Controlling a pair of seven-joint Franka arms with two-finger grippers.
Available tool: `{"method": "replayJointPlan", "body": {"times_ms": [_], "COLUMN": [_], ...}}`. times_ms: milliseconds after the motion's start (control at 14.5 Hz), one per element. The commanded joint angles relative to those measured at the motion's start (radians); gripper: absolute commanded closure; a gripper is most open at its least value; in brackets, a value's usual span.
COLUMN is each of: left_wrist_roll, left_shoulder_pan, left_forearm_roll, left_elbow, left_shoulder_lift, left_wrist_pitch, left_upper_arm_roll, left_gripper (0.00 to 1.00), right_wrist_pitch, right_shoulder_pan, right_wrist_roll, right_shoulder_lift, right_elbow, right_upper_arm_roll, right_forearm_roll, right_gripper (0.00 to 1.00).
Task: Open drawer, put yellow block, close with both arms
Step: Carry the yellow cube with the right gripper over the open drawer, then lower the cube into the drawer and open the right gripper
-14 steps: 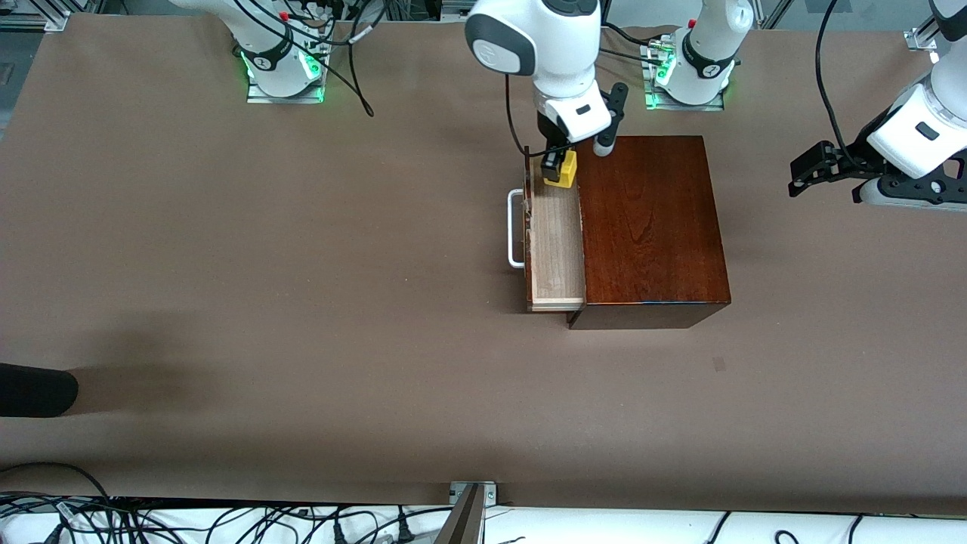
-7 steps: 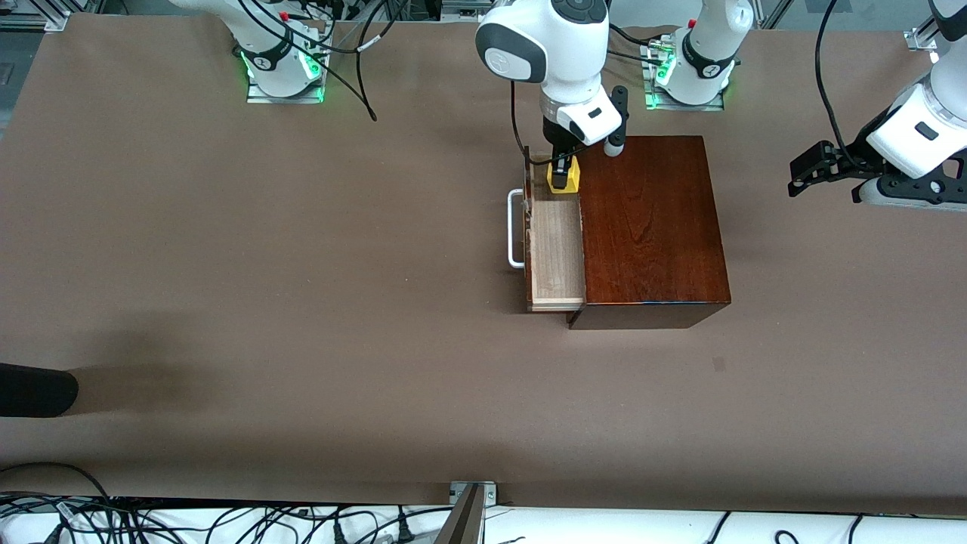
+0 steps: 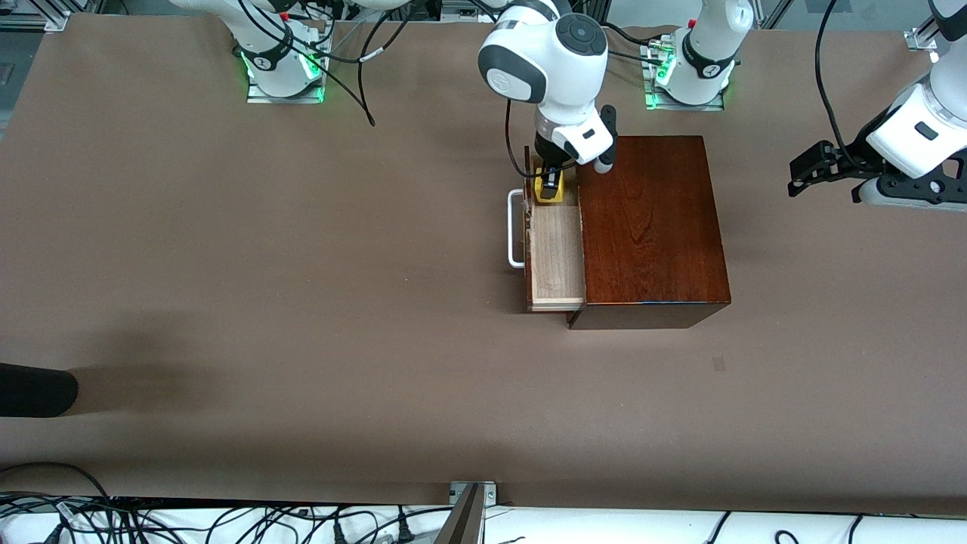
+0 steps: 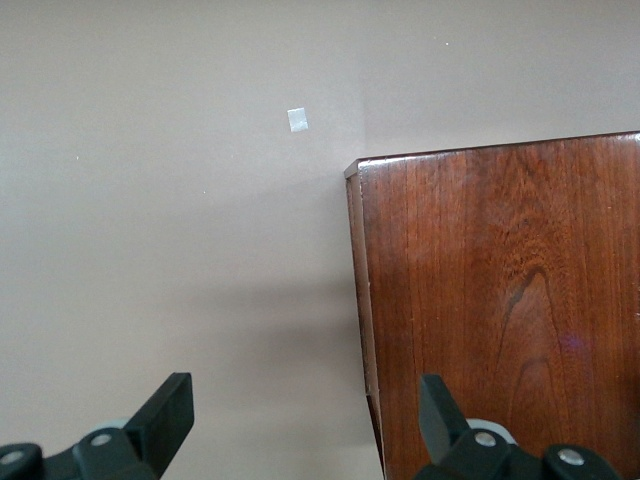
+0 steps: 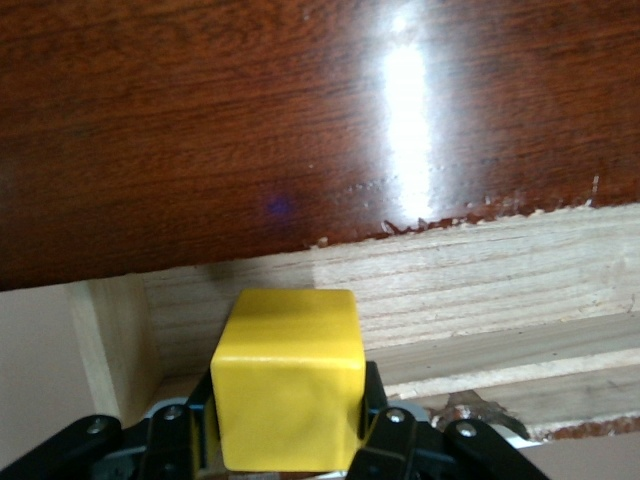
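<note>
- The white U-shaped bar handle is on the front of the pale-wood-lined drawer, which is pulled out of the glossy dark reddish-brown wooden box.
- The right arm's black two-finger gripper is down in the open drawer, at the end nearest the robots' bases.
- Its two fingers pinch the small bright yellow cube block from both sides. In the right wrist view the block sits between the gripper fingers, with the pale drawer wall just past it and the shiny dark box above that.
- The brown table is under the box.
- The left arm's black two-finger gripper waits up in the air, over the table at the left arm's end, well apart from the box.
- Its fingers are spread wide and hold nothing. In the left wrist view this gripper looks down on an edge of the box and the table.
</note>
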Motion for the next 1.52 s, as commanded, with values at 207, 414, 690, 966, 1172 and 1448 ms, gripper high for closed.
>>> {"method": "replayJointPlan", "body": {"times_ms": [207, 414, 690, 966, 1172, 1448], "left_wrist_roll": [0.007, 0.005, 0.013, 0.007, 0.01, 0.011], "left_shoulder_pan": [0.009, 0.009, 0.012, 0.01, 0.012, 0.01], "left_forearm_roll": [-0.007, -0.007, -0.008, -0.008, -0.008, -0.008], "left_elbow": [-0.012, -0.012, -0.012, -0.012, -0.012, -0.012], "left_shoulder_lift": [-0.02, -0.02, -0.018, -0.018, -0.018, -0.018], "left_wrist_pitch": [-0.002, -0.002, -0.002, -0.002, -0.002, -0.002], "left_upper_arm_roll": [-0.012, -0.012, -0.01, -0.01, -0.01, -0.012], "left_gripper": [0.0, 0.0, 0.0, 0.0, 0.0, 0.0], "right_wrist_pitch": [0.021, 0.051, 0.053, 0.054, 0.05, 0.004], "right_shoulder_pan": [0.005, 0.013, 0.013, 0.013, 0.01, -0.001], "right_wrist_roll": [-0.024, -0.024, -0.025, -0.022, -0.024, -0.021], "right_shoulder_lift": [0.02, 0.048, 0.054, 0.055, 0.045, -0.024], "right_elbow": [0.033, 0.033, 0.033, 0.032, 0.033, 0.033], "right_upper_arm_roll": [-0.01, -0.035, -0.038, -0.038, -0.038, -0.032], "right_forearm_roll": [-0.017, -0.017, -0.019, -0.019, -0.015, 0.0], "right_gripper": [1.0, 1.0, 1.0, 1.0, 0.0, 0.0]}}
